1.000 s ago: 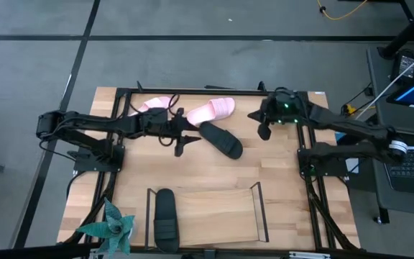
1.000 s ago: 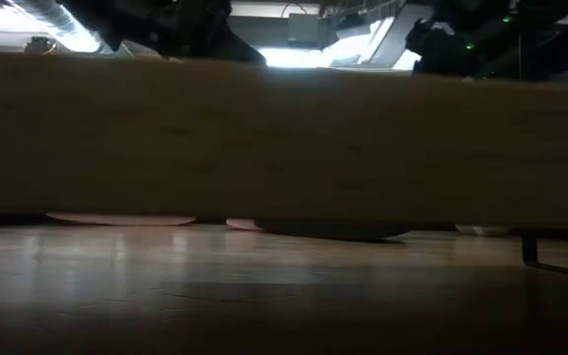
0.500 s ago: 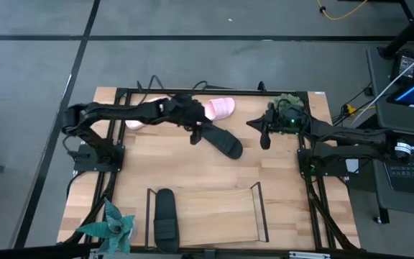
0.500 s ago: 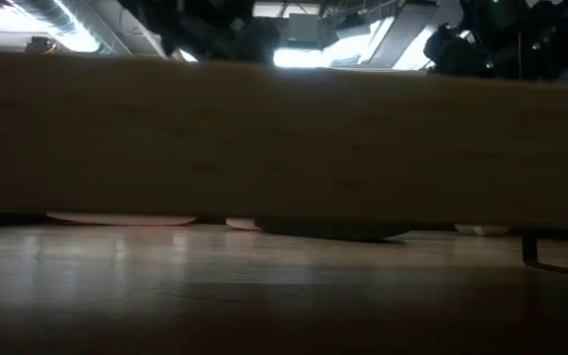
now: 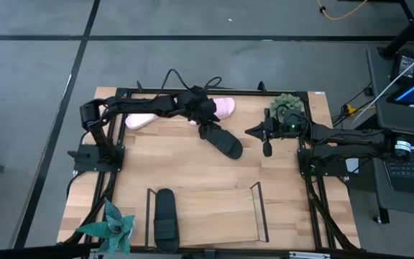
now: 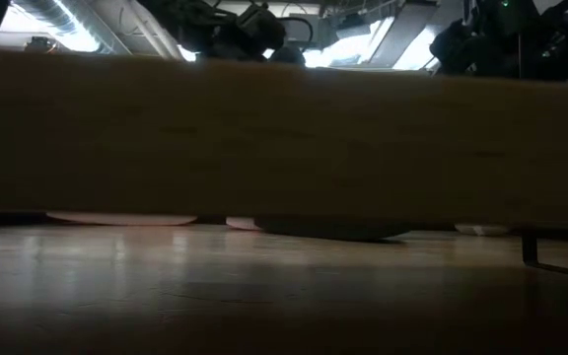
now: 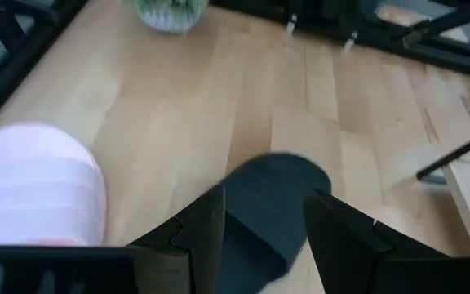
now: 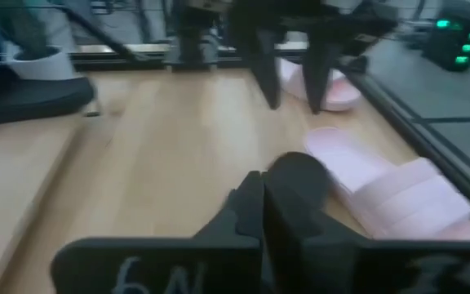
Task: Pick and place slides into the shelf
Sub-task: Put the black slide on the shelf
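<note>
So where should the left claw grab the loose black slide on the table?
Judging by its pose, take the black slide across its width at the end nearest the left claw, coming in at a slant from above. It lies flat and angled, and the open fingers straddle it there; a pink slide lies beside it.

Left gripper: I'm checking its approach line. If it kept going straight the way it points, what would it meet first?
Most likely the loose black slide: the left gripper is open, its fingers straddling it. How far above it they are is unclear.
</note>
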Motion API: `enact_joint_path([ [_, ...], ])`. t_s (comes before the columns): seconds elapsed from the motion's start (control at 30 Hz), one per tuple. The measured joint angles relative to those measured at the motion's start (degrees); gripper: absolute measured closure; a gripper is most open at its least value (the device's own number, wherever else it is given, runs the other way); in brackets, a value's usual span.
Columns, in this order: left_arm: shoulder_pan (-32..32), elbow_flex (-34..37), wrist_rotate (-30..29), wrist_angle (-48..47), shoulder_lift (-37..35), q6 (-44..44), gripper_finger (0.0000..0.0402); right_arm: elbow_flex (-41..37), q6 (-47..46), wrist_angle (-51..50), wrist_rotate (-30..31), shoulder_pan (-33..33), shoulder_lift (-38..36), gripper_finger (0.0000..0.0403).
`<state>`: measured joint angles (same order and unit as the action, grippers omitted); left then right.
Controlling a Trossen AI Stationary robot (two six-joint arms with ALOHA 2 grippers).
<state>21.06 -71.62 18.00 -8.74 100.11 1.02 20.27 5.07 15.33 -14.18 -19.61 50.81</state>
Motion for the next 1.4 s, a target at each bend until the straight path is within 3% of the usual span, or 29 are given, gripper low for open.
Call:
enact_joint_path([
  [0.27,-0.1,-1.2,1.2,-1.6,0.9,0.2,0.0244,0.0,0.2,0.0,-0.9,0.0,0.1,0.0360],
  [0.47,-0.1,-1.2,1.2,-1.9,0.9,4.1,0.0244,0.0,1.2,-0.2,-0.9,0.0,0.1,0.0397],
  [0.67,-0.1,-1.2,2.7,-2.2,0.9,9.0,0.0244,0.0,1.2,-0.3,-1.0,0.0,0.1,0.0399],
  [0.93,0.4,-1.6,4.8,-0.1,5.6,13.5,0.0244,0.0,-2.1,-0.2,-1.1,0.0,0.2,0.0367],
  [1.13,1.5,-6.3,10.2,-1.4,9.4,14.1,0.0244,0.0,-3.4,-1.4,-1.1,0.0,0.2,0.0352],
  [1.4,1.6,-14.3,10.2,-12.6,15.8,15.4,0.0244,0.0,-3.3,-2.1,-1.1,0.0,0.2,0.0350],
])
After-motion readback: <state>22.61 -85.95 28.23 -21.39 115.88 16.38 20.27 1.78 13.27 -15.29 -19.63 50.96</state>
